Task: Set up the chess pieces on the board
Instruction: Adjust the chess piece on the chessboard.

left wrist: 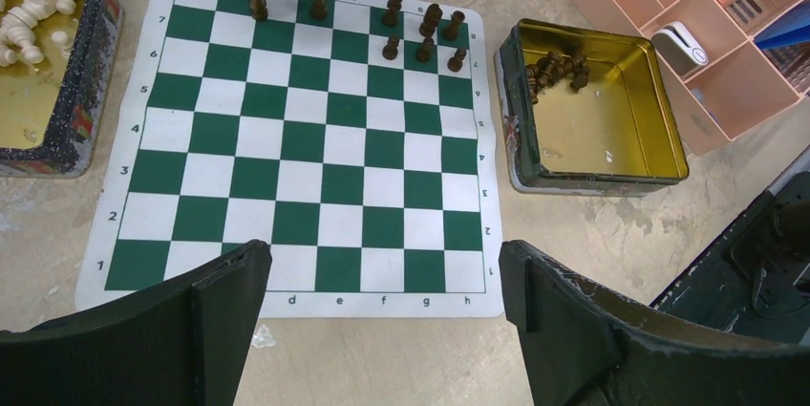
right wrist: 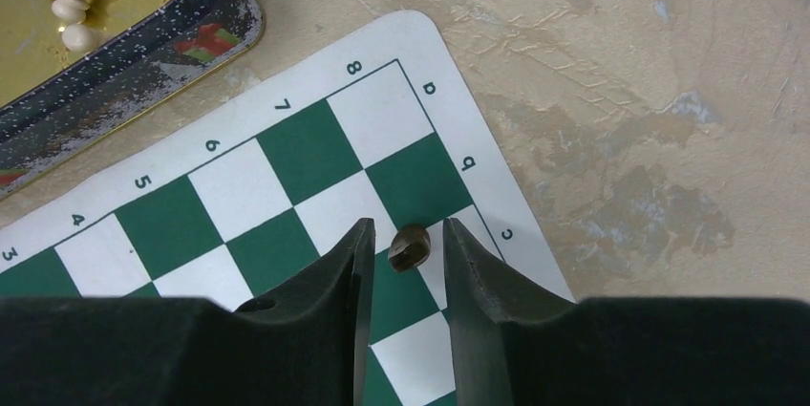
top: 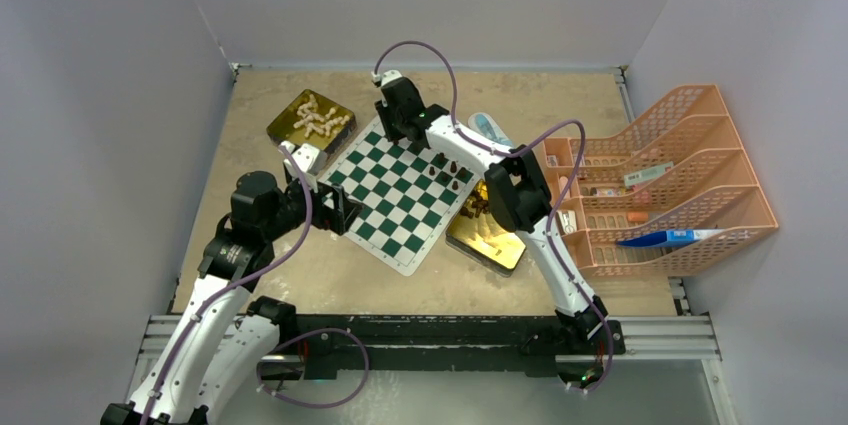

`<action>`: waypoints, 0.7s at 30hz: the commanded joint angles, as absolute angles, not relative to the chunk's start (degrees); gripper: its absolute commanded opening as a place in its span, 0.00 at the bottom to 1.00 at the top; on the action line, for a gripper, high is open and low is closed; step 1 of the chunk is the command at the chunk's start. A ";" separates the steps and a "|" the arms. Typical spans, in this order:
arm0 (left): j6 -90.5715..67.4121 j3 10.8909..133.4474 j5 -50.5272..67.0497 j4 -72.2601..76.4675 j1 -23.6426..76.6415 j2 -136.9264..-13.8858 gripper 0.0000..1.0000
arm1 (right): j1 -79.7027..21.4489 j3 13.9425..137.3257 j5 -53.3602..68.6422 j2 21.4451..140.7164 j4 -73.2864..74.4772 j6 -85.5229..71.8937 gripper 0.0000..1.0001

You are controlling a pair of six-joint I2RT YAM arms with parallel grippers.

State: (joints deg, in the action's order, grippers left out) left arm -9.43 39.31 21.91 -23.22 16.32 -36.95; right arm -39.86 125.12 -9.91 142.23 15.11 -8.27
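Right arm extends far forward. The right gripper (right wrist: 405, 234) points down, narrowly parted, with a dark piece (right wrist: 411, 248) between its fingers. Left gripper (left wrist: 382, 315) hovers, spread wide, board (left wrist: 315, 148) beneath.

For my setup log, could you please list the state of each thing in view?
Right claw, narrowly parted around a small dark brown chess piece; grip unclear.
Left claw, open, empty.
Flat green-and-white checked board, a few dark pieces upright.
Right gold rectangular tin, lidless, loose dark pieces inside.
Left gold rectangular tin, lidless, cream pieces inside.
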 commanded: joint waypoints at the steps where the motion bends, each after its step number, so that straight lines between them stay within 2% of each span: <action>1: -9.05 40.25 22.63 -21.51 16.52 -36.39 0.90 | -40.52 124.48 -10.44 142.21 14.69 -7.36 0.34; 21: -9.23 40.34 22.41 -21.88 16.52 -36.06 0.90 | -40.86 125.07 -12.79 143.00 15.94 -7.29 0.29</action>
